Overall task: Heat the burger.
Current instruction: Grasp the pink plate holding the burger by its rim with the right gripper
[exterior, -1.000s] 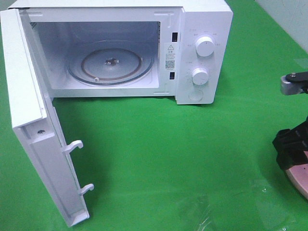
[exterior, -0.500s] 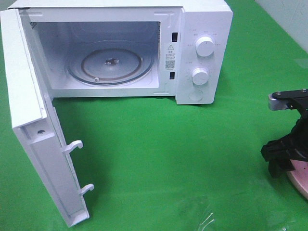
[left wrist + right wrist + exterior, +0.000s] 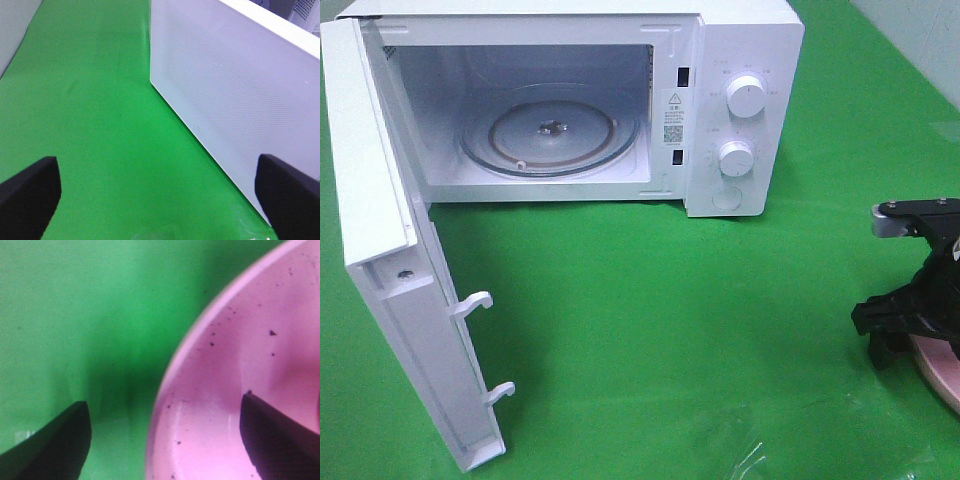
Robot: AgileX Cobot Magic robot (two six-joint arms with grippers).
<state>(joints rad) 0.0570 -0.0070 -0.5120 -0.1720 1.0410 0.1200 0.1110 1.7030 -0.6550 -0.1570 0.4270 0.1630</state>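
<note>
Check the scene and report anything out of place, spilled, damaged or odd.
The pink plate carries scattered dark specks, like crumbs or dirt. What looks like crinkled clear film lies on the green cloth near the front edge. No burger shows in any view. The microwave looks sound, door open.

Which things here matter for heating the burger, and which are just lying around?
Job: microwave, door open; glass turntable; pink plate; right claw open astride its rim. No burger in view.
Lying about: clear plastic film on green cloth; left claw, open, idle.
</note>
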